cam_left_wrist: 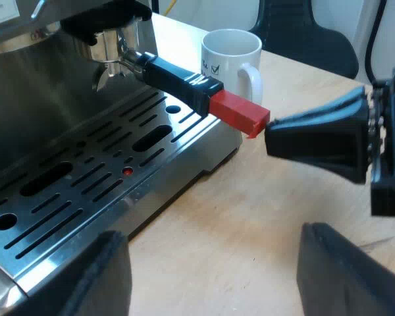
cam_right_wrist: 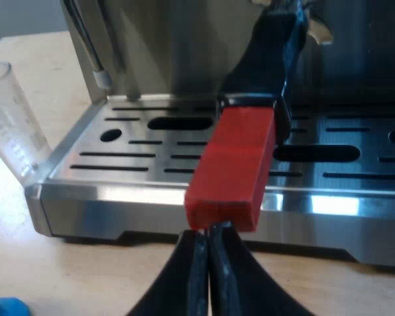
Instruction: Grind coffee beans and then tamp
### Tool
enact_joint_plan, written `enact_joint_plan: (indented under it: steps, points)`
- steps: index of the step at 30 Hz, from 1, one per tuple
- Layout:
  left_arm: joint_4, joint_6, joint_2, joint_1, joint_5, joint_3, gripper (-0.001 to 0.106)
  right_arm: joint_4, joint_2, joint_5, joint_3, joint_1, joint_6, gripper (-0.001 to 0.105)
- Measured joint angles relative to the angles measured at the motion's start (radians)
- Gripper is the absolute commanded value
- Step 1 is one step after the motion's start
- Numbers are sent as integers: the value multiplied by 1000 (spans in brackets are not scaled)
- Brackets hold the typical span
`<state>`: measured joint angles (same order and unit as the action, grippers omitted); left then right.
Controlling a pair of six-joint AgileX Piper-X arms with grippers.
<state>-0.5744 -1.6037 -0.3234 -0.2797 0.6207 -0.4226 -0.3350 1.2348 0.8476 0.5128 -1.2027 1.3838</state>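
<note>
Freeing the holder (cam_left_wrist: 128,59) from the espresso machine (cam_left_wrist: 33,112) is judged to be the step in hand. The holder is locked into the machine's front, with its handle reaching out over the drip tray (cam_left_wrist: 85,184). The right gripper (cam_right_wrist: 207,238) is pressed together with nothing between its fingers, and its tip is set at the red end (cam_right_wrist: 230,168); actual contact cannot quite be made out. Any sideways push should be applied squarely and level, so that the tip is not slid off. The left gripper (cam_left_wrist: 214,263) is spread and empty beside the tray. The mug (cam_left_wrist: 230,59) and measuring glass (cam_right_wrist: 13,118) should be avoided.
</note>
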Motion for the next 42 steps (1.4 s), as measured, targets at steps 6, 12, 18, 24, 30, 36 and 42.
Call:
enact_joint_plan:
  steps: [6,12,18,24,30,36,42]
  points:
    - [0,-3,0,0,0,0,57,-30,11,52,0,0,10,0]
    - [0,-6,0,0,0,0,57,-66,11,61,0,-4,44,0]
    - [0,-6,0,0,0,0,57,-66,11,48,-3,29,51,0]
    - [0,-13,0,0,0,0,57,-61,12,31,-11,42,51,0]
    - [0,-13,0,0,0,0,57,-61,12,31,-11,42,51,0]
    - [0,-13,0,0,0,0,57,-61,12,14,-11,40,51,0]
    - [0,-13,0,0,0,0,57,-55,12,53,-11,6,51,0]
